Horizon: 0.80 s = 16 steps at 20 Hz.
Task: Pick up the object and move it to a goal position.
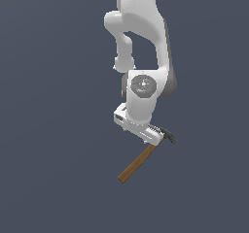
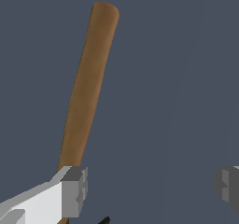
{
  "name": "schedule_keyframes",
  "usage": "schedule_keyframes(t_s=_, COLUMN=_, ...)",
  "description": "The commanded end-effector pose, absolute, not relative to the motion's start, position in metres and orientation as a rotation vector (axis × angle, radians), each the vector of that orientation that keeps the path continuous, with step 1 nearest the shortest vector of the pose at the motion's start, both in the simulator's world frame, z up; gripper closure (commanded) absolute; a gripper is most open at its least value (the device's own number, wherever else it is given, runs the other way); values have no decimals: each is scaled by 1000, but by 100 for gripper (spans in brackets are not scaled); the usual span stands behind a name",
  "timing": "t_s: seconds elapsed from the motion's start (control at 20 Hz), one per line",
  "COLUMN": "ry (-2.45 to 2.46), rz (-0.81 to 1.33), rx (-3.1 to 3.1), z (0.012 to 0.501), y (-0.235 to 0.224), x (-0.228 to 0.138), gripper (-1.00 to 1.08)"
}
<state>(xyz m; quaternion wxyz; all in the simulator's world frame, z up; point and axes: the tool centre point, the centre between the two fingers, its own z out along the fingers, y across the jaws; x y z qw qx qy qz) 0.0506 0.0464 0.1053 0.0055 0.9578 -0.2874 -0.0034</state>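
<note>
Hammer [image 1: 141, 160] down on the dark floor, directly under the arm, low in the exterior view and a touch toward that view's right. Stiff and rigid by the look of it: long brown wooden handle, small dark metal head [image 1: 168, 136]. Probably top-heavy, most of the weight sitting in that head, so likely to swing and droop if taken far out along the handle. Wood looks smooth, possibly a little slick between flat pads. Best hold, as a judgement: across the handle close up to the head, near the balance point, pads square to the grain. Long axis on a diagonal in the exterior view, head up at about 1 o'clock, butt end trailing off toward 7 o'clock. Gripper [image 1: 154, 139] poised right over the head end, jaws spread wide in the wrist view, one fingertip [image 2: 73, 186] just at the handle's edge, the other [image 2: 228, 185] well apart from it, nothing pinched. Handle [image 2: 88, 85] off-centre between the pads there, hugging one side, running away from the fingers. Contact between that near pad and the wood: cannot tell. No goal marker visible in either view.
</note>
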Motion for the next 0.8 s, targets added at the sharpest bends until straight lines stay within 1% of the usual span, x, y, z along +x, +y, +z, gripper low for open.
schedule_keyframes(t_s=0.0, ry=-993, rz=-9, rx=2971, z=99, y=54, x=56, gripper=-92)
schedule_keyframes(t_s=0.75, ry=-1400, rz=-1, rx=2811, z=71, y=88, x=77, gripper=-92)
